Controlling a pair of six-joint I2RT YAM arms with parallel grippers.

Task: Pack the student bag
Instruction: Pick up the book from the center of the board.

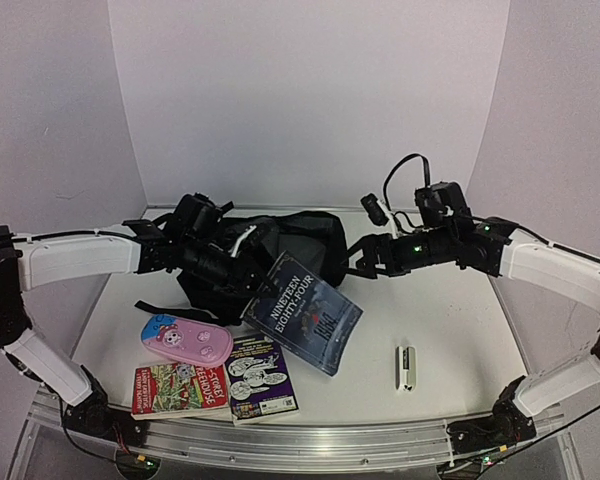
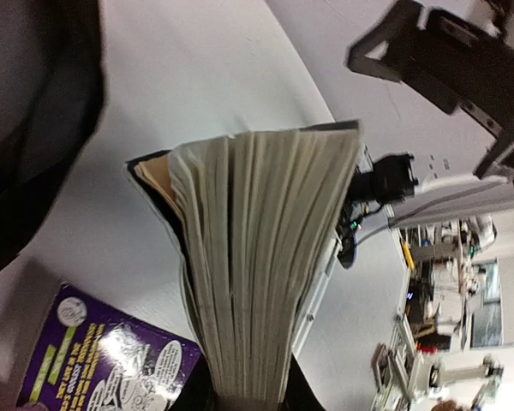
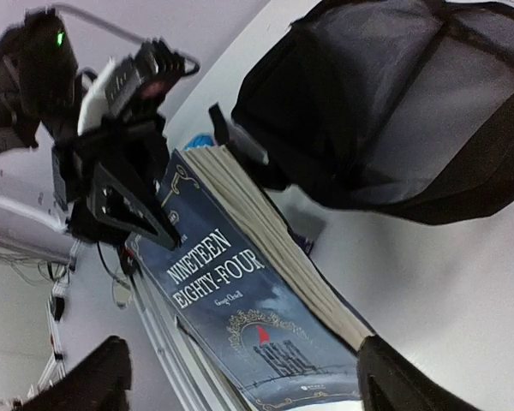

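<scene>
Nearest the arm bases, a red paperback (image 1: pixel 180 388) and a purple comic-cover book (image 1: pixel 262 378) lie flat on the white surface (image 1: pixel 450 320), near-left of the dark blue "Nineteen Eighty-Four" paperback (image 1: pixel 305 312). A small white-and-black stapler-like thing (image 1: pixel 407 365) sits to that paperback's right. A pink oval pencil case (image 1: pixel 187 340) lies to its left. The left gripper (image 1: pixel 252 275) is clamped on the blue paperback's far-left corner, holding it tilted. Just behind the paperback, the large black fabric backpack (image 1: pixel 300 232) lies slumped on the surface. The right gripper (image 1: pixel 358 258) hovers at the paperback's far right, beside the backpack, fingers spread wide and holding nothing.
</scene>
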